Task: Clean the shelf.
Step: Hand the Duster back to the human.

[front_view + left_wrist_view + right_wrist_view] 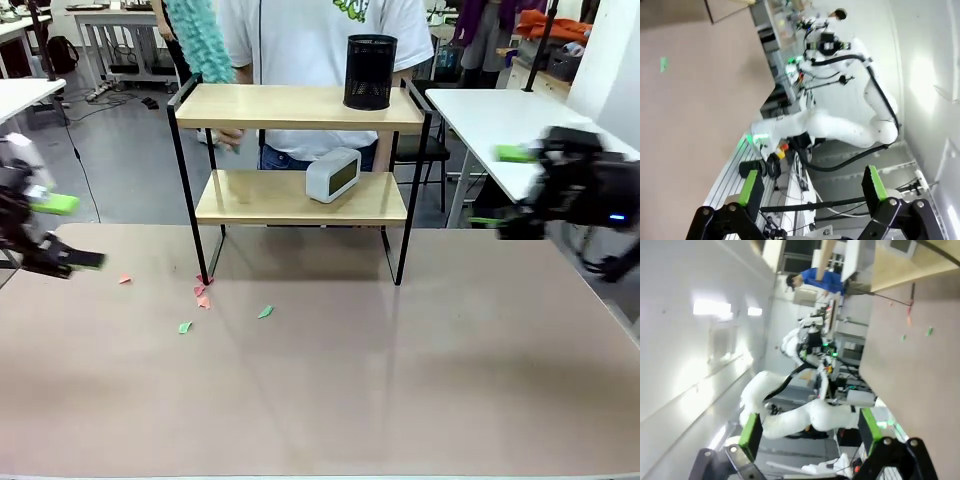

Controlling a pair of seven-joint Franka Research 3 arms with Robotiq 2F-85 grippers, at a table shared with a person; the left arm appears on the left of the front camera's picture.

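Front, shelf (300, 150): stands mid-table at the far side, well apart from both grippers.
Front, shelf load: black cup (370, 72) on top board, white clock (333, 175) on lower board.
Front, left gripper (62, 232): at left table edge, jaws wide, empty.
Front, right gripper (505, 185): at right edge, jaws wide, empty.
Front, table (330, 400): paper scraps (203, 297) by shelf's left foot.
Left wrist, pads (751, 186): spread, nothing between.
Right wrist, pads (751, 429): spread, nothing between; shelf (900, 262) far off, top right.

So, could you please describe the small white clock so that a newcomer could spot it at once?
Find the two-tier wooden shelf standing at the far side of the table. The clock sits on its lower board, right of centre. It is a white rounded box with a greenish face, unlike the black mesh cup on the top board.
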